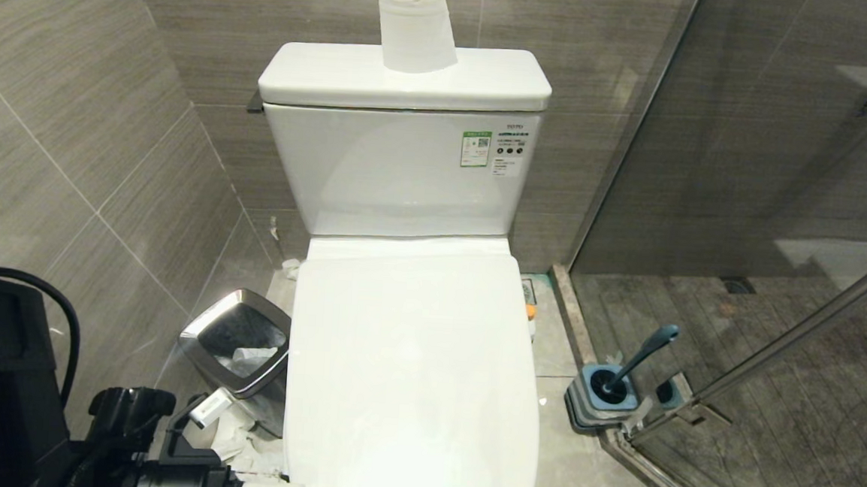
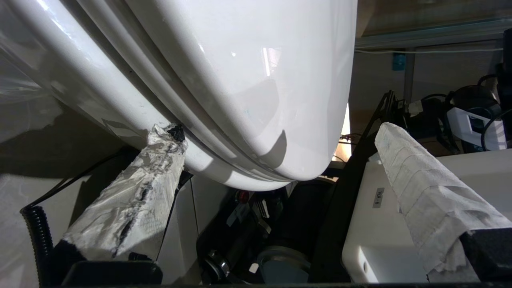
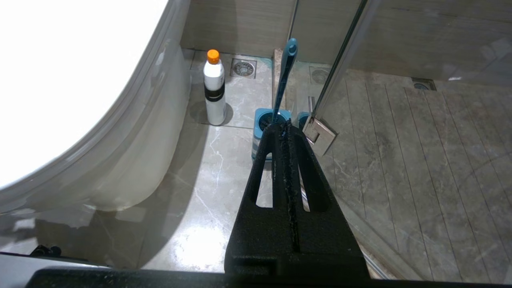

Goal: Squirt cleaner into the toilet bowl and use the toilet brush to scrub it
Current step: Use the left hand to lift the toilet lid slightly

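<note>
The toilet bowl stands in the middle with its white lid down, so its inside is hidden. A white bottle that looks like cleaner shows beside it. The toilet brush leans in its grey-and-blue holder on the floor to the right, beside the glass door. My left gripper is low at the toilet's front left corner, open wide. Its fingers are wrapped in paper, and one tip rests against the bowl just under the seat. My right gripper is shut and empty, hanging above the floor short of the brush.
A white bottle with an orange cap stands on the floor between the toilet and the brush holder. A steel-rimmed bin with crumpled paper around it sits left of the toilet. A paper roll tops the tank. The glass shower door closes off the right.
</note>
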### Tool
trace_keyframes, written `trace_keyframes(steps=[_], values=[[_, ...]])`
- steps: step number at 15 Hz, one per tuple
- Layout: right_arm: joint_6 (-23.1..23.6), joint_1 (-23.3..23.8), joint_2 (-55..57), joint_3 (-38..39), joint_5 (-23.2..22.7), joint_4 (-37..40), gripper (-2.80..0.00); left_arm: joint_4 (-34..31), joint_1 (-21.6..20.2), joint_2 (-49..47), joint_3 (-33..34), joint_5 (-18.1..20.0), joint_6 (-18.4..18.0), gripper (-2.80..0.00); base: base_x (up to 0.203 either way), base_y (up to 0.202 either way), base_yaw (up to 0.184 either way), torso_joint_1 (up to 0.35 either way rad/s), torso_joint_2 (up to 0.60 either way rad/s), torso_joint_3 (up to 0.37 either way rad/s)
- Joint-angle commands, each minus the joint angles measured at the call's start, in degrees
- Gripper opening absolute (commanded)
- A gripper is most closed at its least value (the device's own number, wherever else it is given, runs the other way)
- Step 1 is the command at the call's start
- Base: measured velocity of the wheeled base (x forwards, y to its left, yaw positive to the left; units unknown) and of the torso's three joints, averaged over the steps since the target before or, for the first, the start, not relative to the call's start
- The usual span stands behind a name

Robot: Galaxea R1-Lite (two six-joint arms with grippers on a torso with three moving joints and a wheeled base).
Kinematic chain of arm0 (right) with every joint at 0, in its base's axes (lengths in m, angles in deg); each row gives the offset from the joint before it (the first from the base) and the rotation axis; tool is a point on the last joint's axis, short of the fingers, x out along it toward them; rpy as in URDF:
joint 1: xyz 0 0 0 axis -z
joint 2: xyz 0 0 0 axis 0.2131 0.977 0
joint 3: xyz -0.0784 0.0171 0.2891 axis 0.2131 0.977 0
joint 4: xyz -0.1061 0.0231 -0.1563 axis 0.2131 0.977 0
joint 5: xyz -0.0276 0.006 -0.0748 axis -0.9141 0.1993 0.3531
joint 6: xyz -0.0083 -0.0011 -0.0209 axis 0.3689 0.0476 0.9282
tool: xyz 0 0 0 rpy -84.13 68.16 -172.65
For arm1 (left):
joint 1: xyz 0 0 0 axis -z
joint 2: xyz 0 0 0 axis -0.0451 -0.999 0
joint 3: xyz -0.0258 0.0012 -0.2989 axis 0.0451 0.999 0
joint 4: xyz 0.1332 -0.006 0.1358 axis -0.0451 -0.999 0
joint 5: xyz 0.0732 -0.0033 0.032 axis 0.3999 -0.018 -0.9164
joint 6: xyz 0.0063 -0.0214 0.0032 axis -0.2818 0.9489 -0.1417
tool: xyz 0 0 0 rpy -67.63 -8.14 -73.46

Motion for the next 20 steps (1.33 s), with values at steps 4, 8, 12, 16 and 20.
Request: trace_keyframes(steps=[4,8,12,16,20], values=[[0.1,0.0,0.1,0.0,0.0,0.0,-2.80,0.3,0.9,0.7,-0.1,-0.8,-0.4,0.00,0.000,0.000,0.000,0.000,0.00,0.000],[0.1,0.0,0.1,-0.1,0.0,0.0,-2.80,0.3,3.0,1.8,-0.1,-0.8,0.2,0.00,0.000,0.000,0.000,0.000,0.00,0.000],[0.1,0.0,0.1,-0.1,0.0,0.0,-2.80,0.2,3.6,2.4,0.0,-0.7,2.0,0.00,0.000,0.000,0.000,0.000,0.00,0.000],[0.1,0.0,0.1,-0.1,0.0,0.0,-2.80,0.7,3.6,3.0,-0.4,0.3,7.3,0.00,0.000,0.000,0.000,0.000,0.00,0.000],[0.1,0.0,0.1,0.0,0.0,0.0,-2.80,0.9,2.7,3.4,-0.6,7.1,7.8,0.00,0.000,0.000,0.000,0.000,0.00,0.000]])
